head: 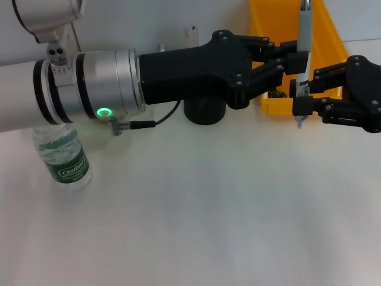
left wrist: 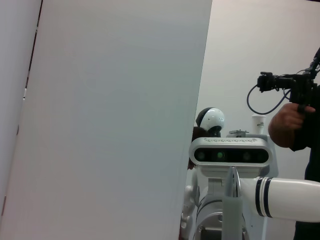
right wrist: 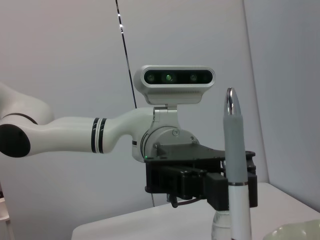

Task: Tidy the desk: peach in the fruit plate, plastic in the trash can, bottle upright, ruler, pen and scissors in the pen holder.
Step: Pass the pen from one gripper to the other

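white tabletop [head: 208, 208] is filling the head view, with a pale wall behind it. above the table's far edge the two black grippers are meeting around the pen [head: 303, 42], which is standing upright in the air, its grey barrel pointing up and its white tip down. the left gripper [head: 286, 62] is reaching across from the left, its fingers closed against the pen's middle; the right gripper [head: 309, 95] is coming in from the right and is closing around the pen lower down, near the tip. the two sets of fingers are sitting just beside each other on the barrel.

the trash can [head: 324, 42], bright yellow, is standing directly behind the pen and both grippers. the pen holder [head: 204, 110] is showing as a black cylinder under the left wrist, mostly hidden by the arm. the bottle [head: 65, 158] is standing upright near the table's left edge, partly under the left forearm; its green label is carrying white lettering that cannot be read with certainty.

the right wrist view is showing the pen [right wrist: 235, 165] upright in front of the left gripper [right wrist: 220, 185], and the fruit plate [right wrist: 295, 234] is peeking in as a pale green rim at the corner. a green light [head: 105, 112] is glowing on the left wrist.
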`<state>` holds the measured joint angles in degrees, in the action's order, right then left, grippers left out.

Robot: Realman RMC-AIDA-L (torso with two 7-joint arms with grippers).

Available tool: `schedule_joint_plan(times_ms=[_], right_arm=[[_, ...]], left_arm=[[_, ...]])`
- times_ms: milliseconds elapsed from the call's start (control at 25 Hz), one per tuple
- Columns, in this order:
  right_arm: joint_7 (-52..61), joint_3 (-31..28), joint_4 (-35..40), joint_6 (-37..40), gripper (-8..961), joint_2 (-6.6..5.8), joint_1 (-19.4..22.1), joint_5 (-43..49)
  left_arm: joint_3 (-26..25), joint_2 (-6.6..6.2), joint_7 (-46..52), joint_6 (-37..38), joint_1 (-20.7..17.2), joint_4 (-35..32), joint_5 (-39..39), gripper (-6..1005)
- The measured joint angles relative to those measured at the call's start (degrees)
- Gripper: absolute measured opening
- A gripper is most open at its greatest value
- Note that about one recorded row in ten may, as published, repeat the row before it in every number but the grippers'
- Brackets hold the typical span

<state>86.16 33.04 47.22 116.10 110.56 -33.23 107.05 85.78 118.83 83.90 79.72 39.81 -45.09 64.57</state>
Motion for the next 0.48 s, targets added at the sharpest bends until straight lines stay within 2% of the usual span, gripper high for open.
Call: schedule_joint_plan(times_ms=[480], right_arm=[[-0.01,0.47,-0.26,-0.17,173,0.06,0.0,-0.06]], left_arm=[[0.01,0.0,-0.41,-0.14,0.09,-0.16,0.1,196]])
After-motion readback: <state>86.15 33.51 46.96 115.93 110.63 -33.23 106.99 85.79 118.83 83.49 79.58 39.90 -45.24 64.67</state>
